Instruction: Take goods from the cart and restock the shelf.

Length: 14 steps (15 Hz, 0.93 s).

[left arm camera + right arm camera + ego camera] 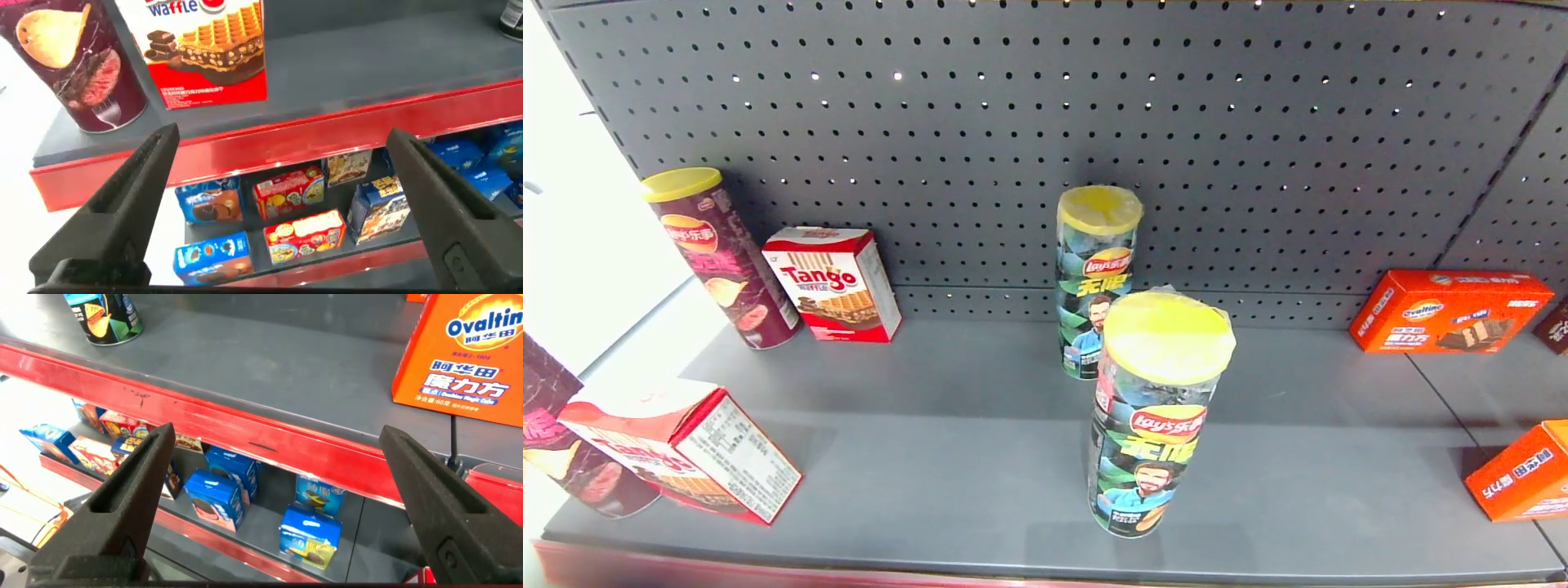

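Observation:
A grey shelf board (980, 441) holds two green chip cans with yellow lids: one near the front (1152, 416), one at the back (1094, 282). My left gripper (282, 135) hangs open and empty just in front of the shelf's red front edge (343, 122), below a wafer box (208, 49) and a maroon chip can (78, 61). My right gripper (278, 431) is also open and empty before the red edge (245, 416), with an orange box (470, 351) and the base of a green can (106, 317) on the board beyond it.
At the back left stand a maroon can (719, 257) and a wafer box (837, 286). Orange boxes sit at the right, back (1450, 310) and front (1523, 482). The lower shelf carries small blue boxes (216, 498) and red boxes (286, 192). A perforated panel (1045, 122) closes the back.

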Available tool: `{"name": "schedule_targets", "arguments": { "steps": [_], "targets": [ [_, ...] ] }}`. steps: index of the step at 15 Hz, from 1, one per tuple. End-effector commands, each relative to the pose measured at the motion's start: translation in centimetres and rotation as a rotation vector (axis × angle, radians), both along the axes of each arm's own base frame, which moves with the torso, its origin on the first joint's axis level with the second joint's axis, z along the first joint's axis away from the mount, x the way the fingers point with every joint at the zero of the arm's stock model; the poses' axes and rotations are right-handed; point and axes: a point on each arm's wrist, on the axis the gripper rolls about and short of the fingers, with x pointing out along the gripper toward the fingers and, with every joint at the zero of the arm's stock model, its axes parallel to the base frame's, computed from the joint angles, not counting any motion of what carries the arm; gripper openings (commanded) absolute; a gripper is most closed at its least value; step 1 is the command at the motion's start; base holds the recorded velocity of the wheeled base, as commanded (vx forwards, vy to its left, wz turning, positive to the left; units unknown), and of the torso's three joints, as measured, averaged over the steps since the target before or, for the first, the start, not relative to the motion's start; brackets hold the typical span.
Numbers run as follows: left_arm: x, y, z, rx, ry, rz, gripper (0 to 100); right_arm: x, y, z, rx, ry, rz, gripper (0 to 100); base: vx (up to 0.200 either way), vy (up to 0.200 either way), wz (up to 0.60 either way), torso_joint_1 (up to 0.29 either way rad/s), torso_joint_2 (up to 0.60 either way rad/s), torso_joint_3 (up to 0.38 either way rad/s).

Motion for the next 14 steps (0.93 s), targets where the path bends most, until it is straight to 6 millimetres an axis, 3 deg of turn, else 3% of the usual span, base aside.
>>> {"name": "schedule_targets", "arguments": {
  "steps": [1, 5, 8, 14],
  "targets": [
    [-0.04, -0.01, -0.01, 0.000, -0.006, -0.002, 100, 0.01, 0.00, 0.01, -0.001, 0.001, 0.000, 100, 0.000, 0.000, 0.00, 0.000, 0.00, 0.000],
    [-0.07, 0.02, 0.04, -0.083, 0.015, 0.008, 100, 0.01, 0.00, 0.01, -0.001, 0.001, 0.000, 100, 0.000, 0.000, 0.00, 0.000, 0.00, 0.000],
    [0.09, 0.61, -0.48, -0.028, 0.061, 0.287, 100, 0.01, 0.00, 0.01, -0.001, 0.001, 0.000, 100, 0.000, 0.000, 0.00, 0.000, 0.00, 0.000],
    [0.09, 0.41, -0.53, -0.019, 0.062, 0.177, 100, 0.01, 0.01, 0.01, -0.003, 0.000, 0.005, 100, 0.000, 0.000, 0.00, 0.000, 0.00, 0.000]
  ]
}}
